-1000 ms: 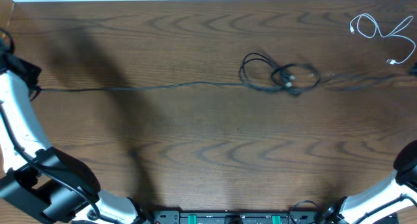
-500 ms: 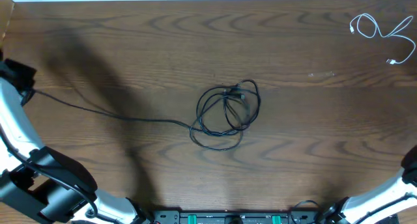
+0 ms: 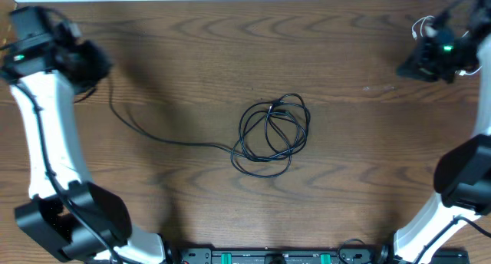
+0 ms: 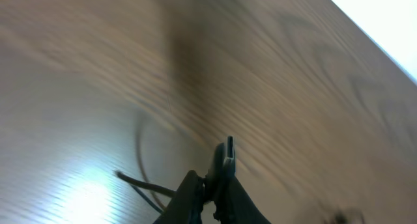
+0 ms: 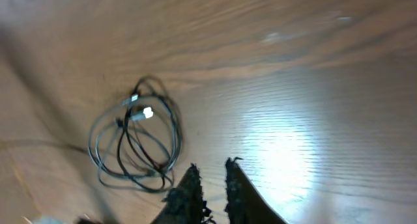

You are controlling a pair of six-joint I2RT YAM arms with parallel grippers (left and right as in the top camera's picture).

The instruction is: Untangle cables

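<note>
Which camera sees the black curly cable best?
The overhead view: the thin black cable shows coil and long tail, sharply. The right wrist view shows its coil, blurred; the left wrist view only a blurry strand.

White arm links [image 3: 46, 141], black joints [image 3: 80, 210]; right end effector [image 5: 212, 164] black; green LED [image 3: 447, 47].

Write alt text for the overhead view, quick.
A black cable lies in loose overlapping loops at the middle of a wooden table, its tail running left up to the left hand. The right hand hangs at the far right corner over a white cable, mostly hidden.
</note>
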